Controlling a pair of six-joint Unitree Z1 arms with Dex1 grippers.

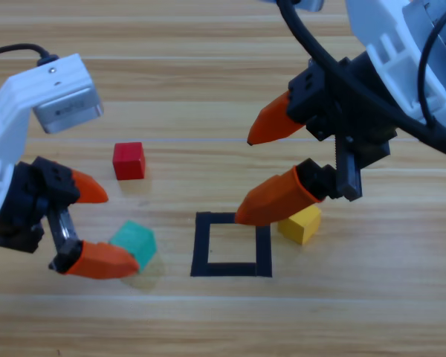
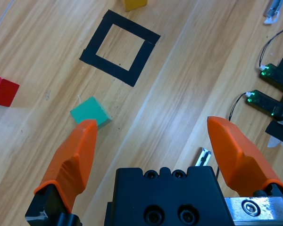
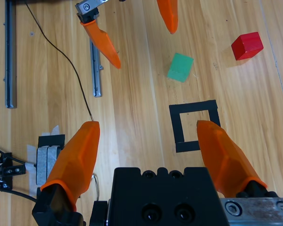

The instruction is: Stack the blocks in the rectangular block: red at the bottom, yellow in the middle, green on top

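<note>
Three plain matte cubes: red (image 1: 128, 161), yellow (image 1: 300, 223), teal-green (image 1: 133, 241).

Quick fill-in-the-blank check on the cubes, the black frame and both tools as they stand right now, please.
1. The black square frame holds ____ cubes.
2. The cube nearest the left tool is the ____ one.
3. The yellow cube lies just outside the frame, partly hidden under the ____ tool.
4. The red cube sits apart, and both tools are ____.

Missing words: no; teal-green; right; open
</note>
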